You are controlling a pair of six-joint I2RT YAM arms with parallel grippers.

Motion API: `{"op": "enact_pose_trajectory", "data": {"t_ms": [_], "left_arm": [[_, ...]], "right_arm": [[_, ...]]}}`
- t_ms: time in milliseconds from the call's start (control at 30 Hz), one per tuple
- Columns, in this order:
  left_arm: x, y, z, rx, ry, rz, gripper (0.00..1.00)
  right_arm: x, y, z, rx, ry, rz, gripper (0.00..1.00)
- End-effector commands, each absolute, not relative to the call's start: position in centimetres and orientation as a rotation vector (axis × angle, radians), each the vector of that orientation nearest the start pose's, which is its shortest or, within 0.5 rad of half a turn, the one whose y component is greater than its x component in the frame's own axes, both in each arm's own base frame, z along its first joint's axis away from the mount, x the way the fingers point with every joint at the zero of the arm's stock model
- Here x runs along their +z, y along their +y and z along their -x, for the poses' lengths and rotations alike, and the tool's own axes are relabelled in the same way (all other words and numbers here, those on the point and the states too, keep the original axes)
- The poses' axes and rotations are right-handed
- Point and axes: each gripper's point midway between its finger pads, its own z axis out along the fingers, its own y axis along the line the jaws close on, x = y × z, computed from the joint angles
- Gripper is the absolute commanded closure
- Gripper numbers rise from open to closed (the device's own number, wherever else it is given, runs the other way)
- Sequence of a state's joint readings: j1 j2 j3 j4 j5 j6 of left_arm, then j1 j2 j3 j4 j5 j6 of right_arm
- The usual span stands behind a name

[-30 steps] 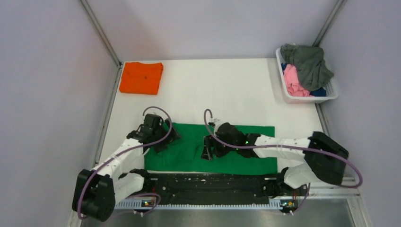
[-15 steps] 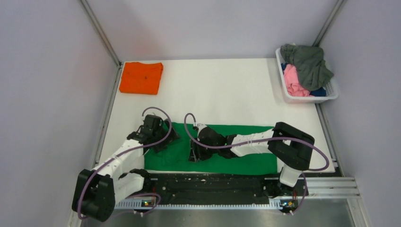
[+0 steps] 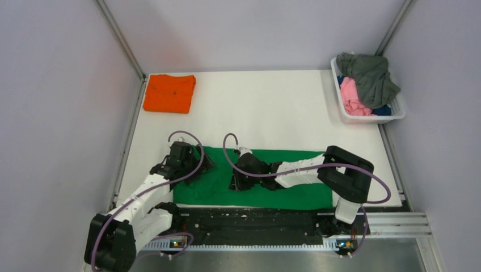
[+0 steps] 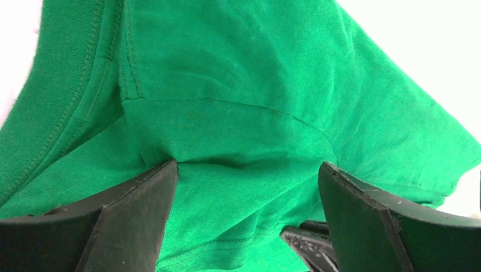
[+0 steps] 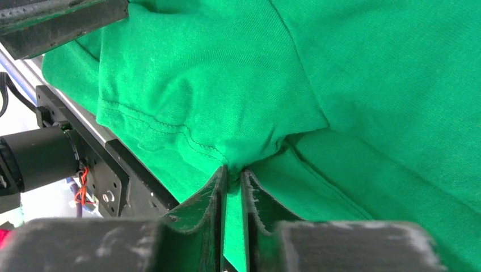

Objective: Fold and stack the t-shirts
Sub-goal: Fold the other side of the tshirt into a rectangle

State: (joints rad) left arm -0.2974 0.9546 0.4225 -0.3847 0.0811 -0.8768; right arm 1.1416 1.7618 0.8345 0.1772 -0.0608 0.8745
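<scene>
A bright green t-shirt (image 3: 298, 192) lies flat along the table's near edge. My right gripper (image 3: 237, 184) reaches across its middle and is shut on a pinched ridge of green cloth (image 5: 249, 153) beside a stitched hem; the right gripper (image 5: 232, 170) shows cloth between its pads. My left gripper (image 3: 190, 170) rests at the shirt's left end. In the wrist view the left gripper (image 4: 248, 170) stands wide open, its fingers (image 4: 136, 204) pressing down on the green fabric (image 4: 238, 113). An orange t-shirt (image 3: 169, 93) lies folded at the back left.
A white basket (image 3: 371, 118) at the back right holds a grey tee (image 3: 371, 76), a pink one (image 3: 351, 97) and a bit of blue. A black rail (image 3: 255, 218) runs along the near edge under the shirt's hem. Grey walls close in both sides.
My right arm swung left across the green t-shirt and its jaws went from open to shut on a fold of cloth. The left arm shifted slightly and stayed open.
</scene>
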Motion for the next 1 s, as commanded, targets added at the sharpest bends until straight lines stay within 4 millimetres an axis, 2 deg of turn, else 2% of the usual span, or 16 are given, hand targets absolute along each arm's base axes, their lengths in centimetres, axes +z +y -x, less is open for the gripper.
{"op": "enact_pose_trajectory", "data": {"t_ms": [0,200,333,433,500,600,700,767,833,967], "left_arm": [[3.4,-10.3,-20.3,-0.498,2.502,0.736,0.01],[3.7,-9.8,-20.3,-0.47,2.488,0.738,0.01],[3.8,-9.8,-20.3,-0.464,2.492,0.735,0.01],[3.7,-9.8,-20.3,-0.462,2.497,0.739,0.01],[3.7,-9.7,-20.1,-0.46,2.5,0.738,0.01],[3.9,-9.7,-20.0,-0.458,2.502,0.738,0.01],[4.6,-9.6,-19.9,-0.457,2.502,0.723,0.01],[5.4,-9.1,-20.1,-0.419,2.49,0.73,0.01],[6.5,-9.3,-20.2,-0.44,2.478,0.718,0.01],[9.0,-10.6,-20.8,-0.564,2.425,0.673,0.01]], "right_arm": [[4.1,42.4,-14.8,1.03,2.487,0.328,0.99],[4.9,41.2,-13.9,0.988,2.531,0.399,1.0],[4.9,39.8,-12.2,0.989,2.589,0.461,1.0],[4.6,39.1,-11.9,0.985,2.595,0.464,1.0],[4.8,39.1,-12.1,0.971,2.589,0.468,0.9],[5.3,39.4,-12.3,0.979,2.571,0.487,0.83],[5.4,38.3,-12.8,0.88,2.572,0.519,0.58],[6.2,37.0,-14.1,0.766,2.539,0.5,0.39],[7.1,34.8,-15.7,0.628,2.494,0.448,0.24],[8.9,29.5,-18.6,0.432,2.402,0.324,0.08]]}}
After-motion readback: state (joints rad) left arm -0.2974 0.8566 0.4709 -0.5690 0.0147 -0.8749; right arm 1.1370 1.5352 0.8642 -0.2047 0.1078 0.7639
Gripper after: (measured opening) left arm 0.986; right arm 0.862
